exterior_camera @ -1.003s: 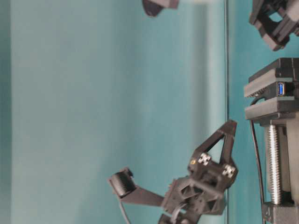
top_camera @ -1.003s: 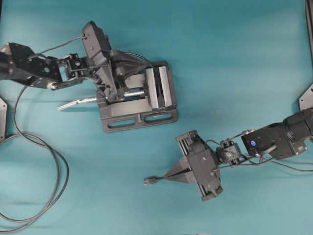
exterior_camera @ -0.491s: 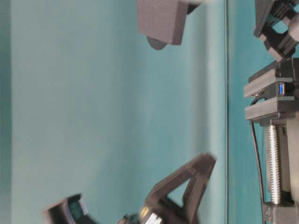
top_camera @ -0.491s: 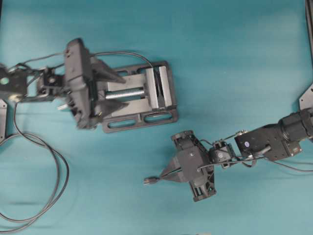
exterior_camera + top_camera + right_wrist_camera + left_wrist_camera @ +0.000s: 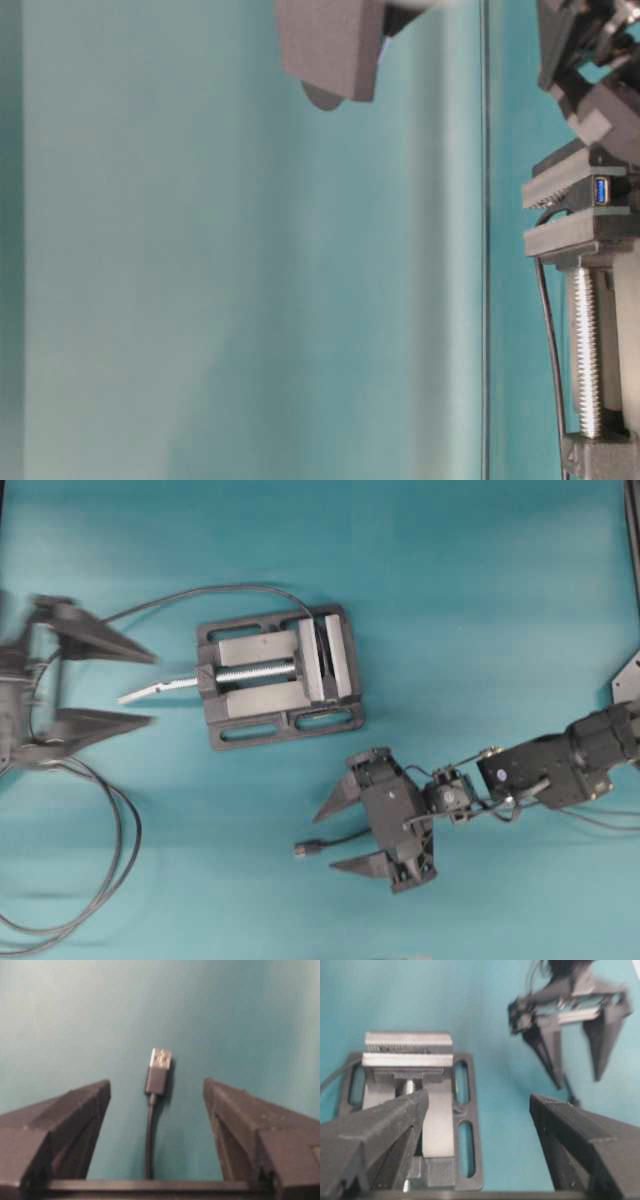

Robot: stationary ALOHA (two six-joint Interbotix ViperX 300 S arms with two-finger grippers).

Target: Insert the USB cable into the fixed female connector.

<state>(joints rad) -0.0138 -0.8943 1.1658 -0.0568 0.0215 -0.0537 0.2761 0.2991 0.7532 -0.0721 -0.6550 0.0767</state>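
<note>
I had the vise (image 5: pixel 280 675) on the teal tabletop (image 5: pixel 480 600), and its grey jaws pinched the fixed female connector (image 5: pixel 601 190), blue slot showing at table level. The longer black cable (image 5: pixel 95 810) looped off across the left of the tabletop. My left gripper (image 5: pixel 150 690) sat wide apart at the left edge, clear of the vise handle (image 5: pixel 158 688), holding nothing. My right gripper (image 5: pixel 325 838) was spread wide too, fingers either side of the USB cable (image 5: pixel 158 1072) without touching it. That plug lay flat on the tabletop below the vise, silvery tip pointing away from the wrist camera. Plain teal wall behind.
</note>
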